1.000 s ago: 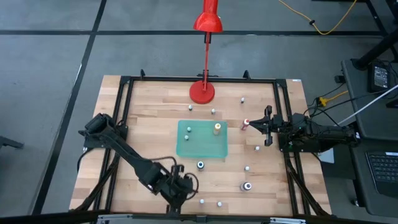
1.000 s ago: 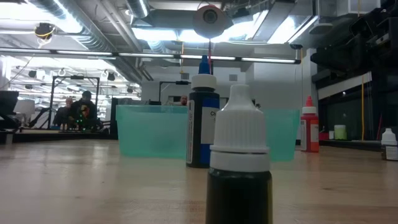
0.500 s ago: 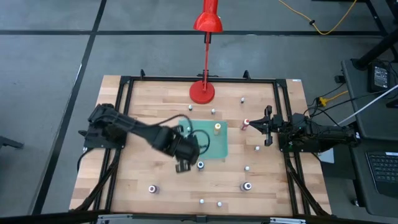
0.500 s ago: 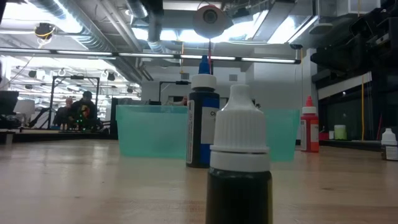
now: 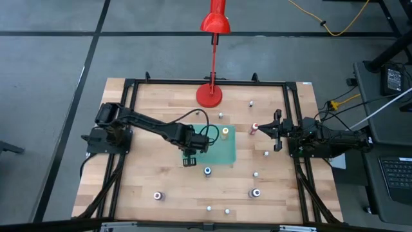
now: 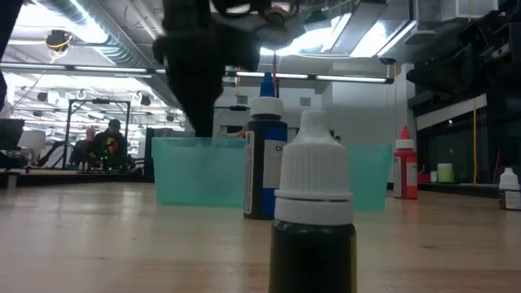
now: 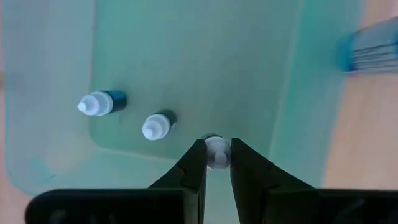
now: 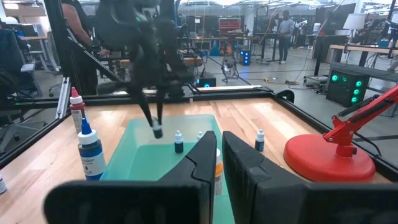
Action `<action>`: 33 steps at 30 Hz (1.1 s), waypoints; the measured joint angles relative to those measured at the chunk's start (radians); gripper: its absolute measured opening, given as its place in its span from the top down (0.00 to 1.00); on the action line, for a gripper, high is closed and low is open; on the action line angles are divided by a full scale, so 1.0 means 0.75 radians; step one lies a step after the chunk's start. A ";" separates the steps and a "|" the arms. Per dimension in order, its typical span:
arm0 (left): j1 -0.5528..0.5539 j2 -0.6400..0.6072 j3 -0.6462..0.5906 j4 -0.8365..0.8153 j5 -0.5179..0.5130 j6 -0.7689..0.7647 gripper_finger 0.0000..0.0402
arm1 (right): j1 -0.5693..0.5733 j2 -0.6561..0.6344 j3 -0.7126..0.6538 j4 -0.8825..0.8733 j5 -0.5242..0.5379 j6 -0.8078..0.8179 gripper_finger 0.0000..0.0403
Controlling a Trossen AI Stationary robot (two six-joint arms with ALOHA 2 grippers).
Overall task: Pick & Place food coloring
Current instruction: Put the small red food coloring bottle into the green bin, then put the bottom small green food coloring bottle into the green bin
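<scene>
Swung up from the tabletop's near edge, the left hand point(image 5: 188, 159) now hangs over the green tray point(image 5: 225, 154).
Both wrist views show it clamped on a white-capped food coloring bottle point(image 7: 216, 152); right hand point(image 5: 277, 131) waits together.

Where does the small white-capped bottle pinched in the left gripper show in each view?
High: hidden under the left gripper, over the green translucent bin.
Low: not discernible.
Left wrist: white-capped bottle between the fingers.
Right wrist: bottle hanging above the bin.
Shared landmark: the bin.
</scene>
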 joint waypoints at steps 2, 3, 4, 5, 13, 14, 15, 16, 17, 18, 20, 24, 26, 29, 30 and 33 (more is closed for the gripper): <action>0.018 0.000 -0.039 0.025 0.031 0.019 0.89 | 0.000 0.000 0.000 0.000 0.000 0.000 0.92; 0.023 0.000 -0.055 0.046 0.043 0.030 0.89 | 0.000 0.000 0.000 0.000 0.001 0.000 0.92; 0.028 0.000 -0.067 0.074 0.053 0.038 0.89 | 0.000 0.000 0.000 0.000 0.001 0.000 0.92; 0.029 0.000 -0.079 0.103 0.062 0.045 0.89 | 0.000 0.000 0.000 0.000 0.000 0.000 0.92; 0.038 0.001 -0.106 0.164 0.059 0.048 0.88 | 0.000 0.000 0.000 0.000 0.001 0.000 0.92; 0.042 0.001 -0.106 0.164 0.059 0.048 0.88 | 0.000 0.000 0.000 0.000 0.000 0.000 0.92; 0.043 0.001 -0.106 0.164 0.061 0.043 0.87 | 0.000 0.000 0.000 0.000 0.000 0.000 0.92; 0.044 0.001 -0.106 0.163 0.064 0.037 0.87 | 0.000 0.000 0.000 0.000 0.000 0.000 0.92; 0.045 0.001 -0.106 0.162 0.071 0.037 0.86 | 0.000 0.000 0.000 0.000 0.000 0.000 0.92; 0.045 0.001 -0.106 0.161 0.079 0.037 0.84 | 0.000 0.000 0.000 0.000 0.001 0.000 0.92; 0.045 0.001 -0.106 0.161 0.094 0.036 0.81 | 0.000 0.000 0.000 0.000 0.000 0.000 0.92; 0.044 0.001 -0.106 0.159 0.096 0.016 0.75 | 0.000 0.000 0.000 0.000 0.000 0.000 0.92; 0.045 0.001 -0.106 0.159 0.095 0.012 0.73 | 0.000 0.000 0.000 0.000 0.000 0.000 0.92; 0.045 0.001 -0.106 0.159 0.095 -0.001 0.71 | 0.000 0.000 0.000 0.000 0.000 0.000 0.92; 0.045 0.001 -0.106 0.158 0.095 -0.002 0.71 | 0.000 0.000 0.000 0.000 0.001 0.000 0.92; 0.044 -0.008 -0.081 0.107 0.094 -0.010 0.70 | 0.000 0.000 0.000 0.000 0.000 0.000 0.92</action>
